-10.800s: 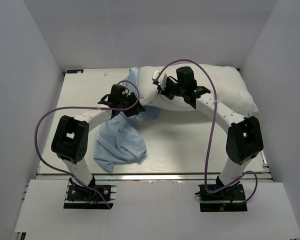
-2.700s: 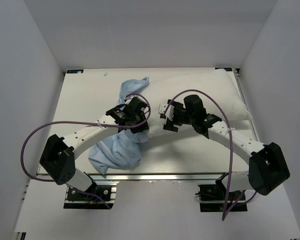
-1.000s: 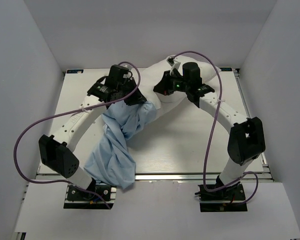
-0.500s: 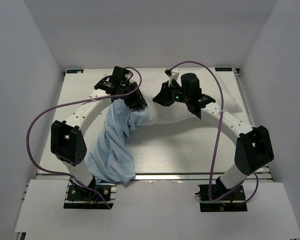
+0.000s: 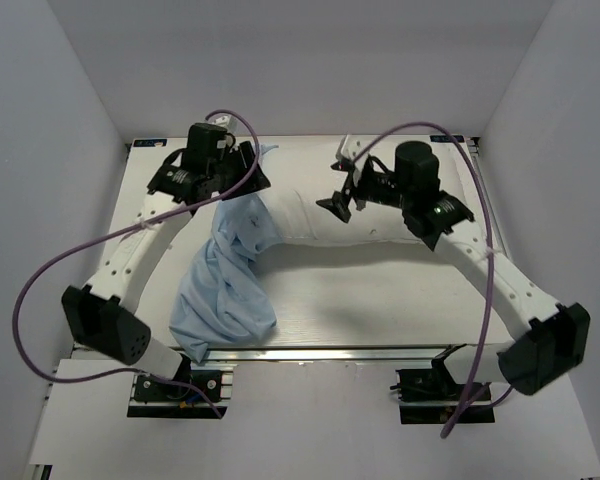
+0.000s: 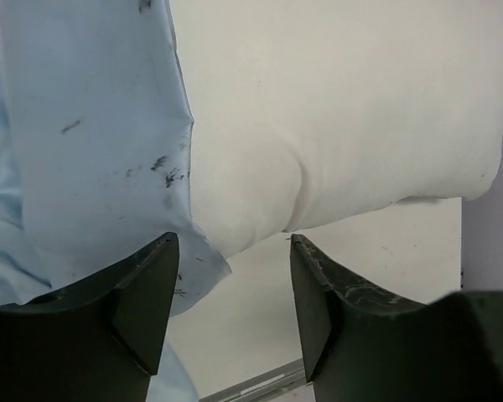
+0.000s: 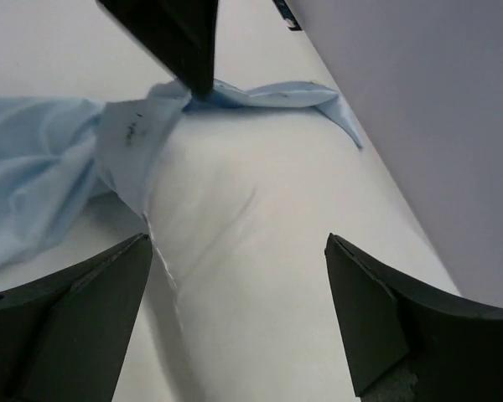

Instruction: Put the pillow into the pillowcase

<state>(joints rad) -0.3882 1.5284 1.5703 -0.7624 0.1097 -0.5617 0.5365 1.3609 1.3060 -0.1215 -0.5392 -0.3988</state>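
The white pillow [image 5: 310,215] lies flat across the back of the table [image 5: 380,290]. The light-blue pillowcase [image 5: 225,300] is pulled over the pillow's left end and trails in a wrinkled heap toward the front left. My left gripper [image 5: 252,168] hovers open above that covered end. In the left wrist view the left gripper [image 6: 232,241] has nothing between its fingers, with the pillowcase [image 6: 92,126] beside the pillow [image 6: 344,109]. My right gripper [image 5: 338,190] hangs open above the pillow's middle. The right wrist view shows the right gripper [image 7: 239,239] spread wide over the pillow [image 7: 260,276] and the pillowcase's edge [image 7: 59,184].
White enclosure walls [image 5: 70,100] stand close on the left, back and right of the table. A metal rail [image 5: 330,352] runs along the front edge. Purple cables [image 5: 40,290] loop off both arms. The left gripper's finger [image 7: 168,33] shows at the top of the right wrist view.
Both grippers opened and let go. The pillow settled flat on the table with its left end in the pillowcase. The left gripper drew back left, the right gripper rose.
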